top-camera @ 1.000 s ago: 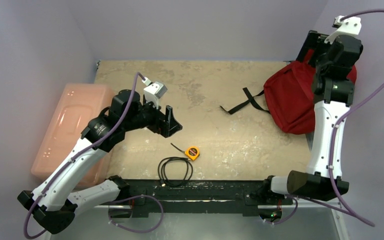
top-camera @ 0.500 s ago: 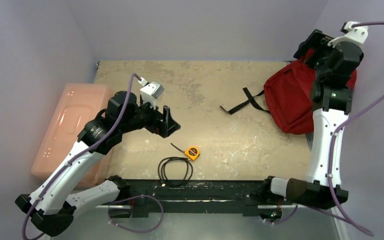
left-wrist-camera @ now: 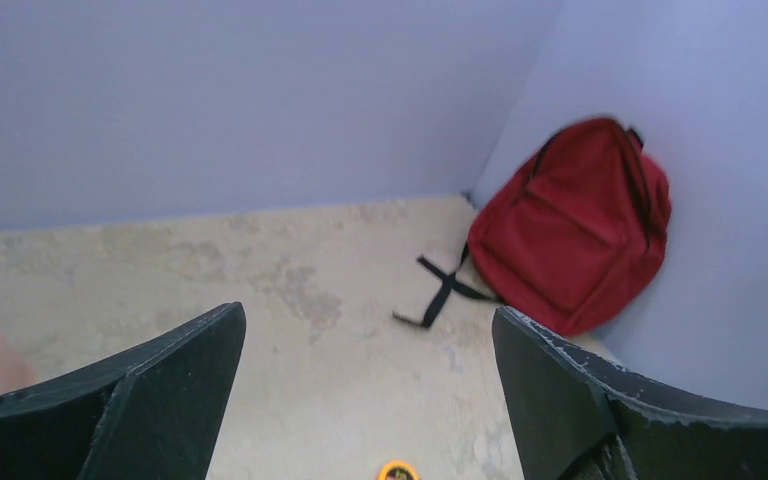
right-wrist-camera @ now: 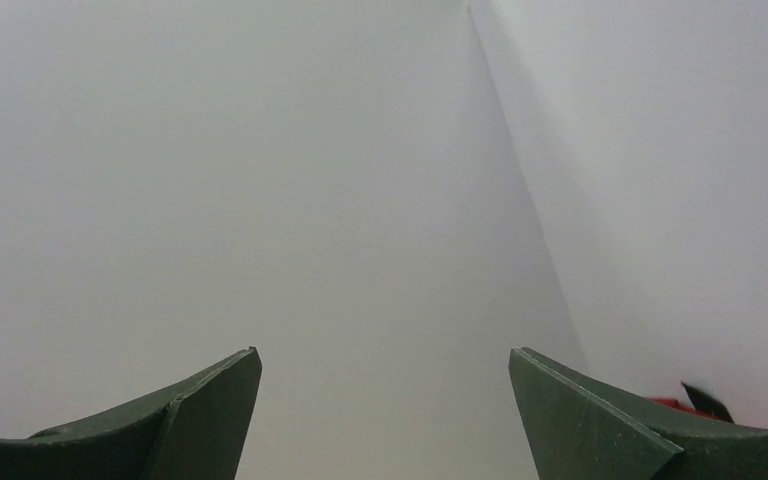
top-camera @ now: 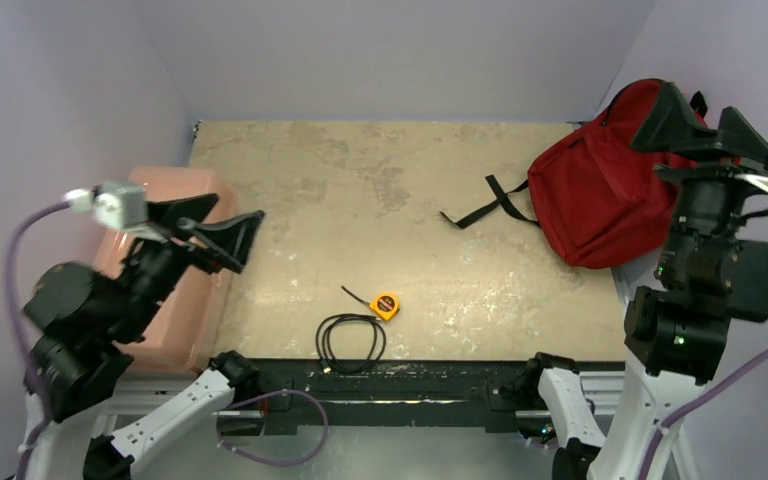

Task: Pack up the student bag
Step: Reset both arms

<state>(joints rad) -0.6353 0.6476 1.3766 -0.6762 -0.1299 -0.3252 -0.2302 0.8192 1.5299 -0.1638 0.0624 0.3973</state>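
Top external view puts the bag (top-camera: pixel 585 200) in the far right corner, apparently zipped, with left claw (top-camera: pixel 232 212) and right claw (top-camera: pixel 699 97) both gaping empty up high, so open the bag wide before fetching the tape (top-camera: pixel 386 305) and cable (top-camera: pixel 352 340) near the front edge.

- Free: the bench (top-camera: pixel 360 180), middle and far left.
- Near front edge: tape measure (top-camera: pixel 386 305) and cable coil (top-camera: pixel 351 342).
- Far-right corner: student bag (top-camera: pixel 585 195) blocks.
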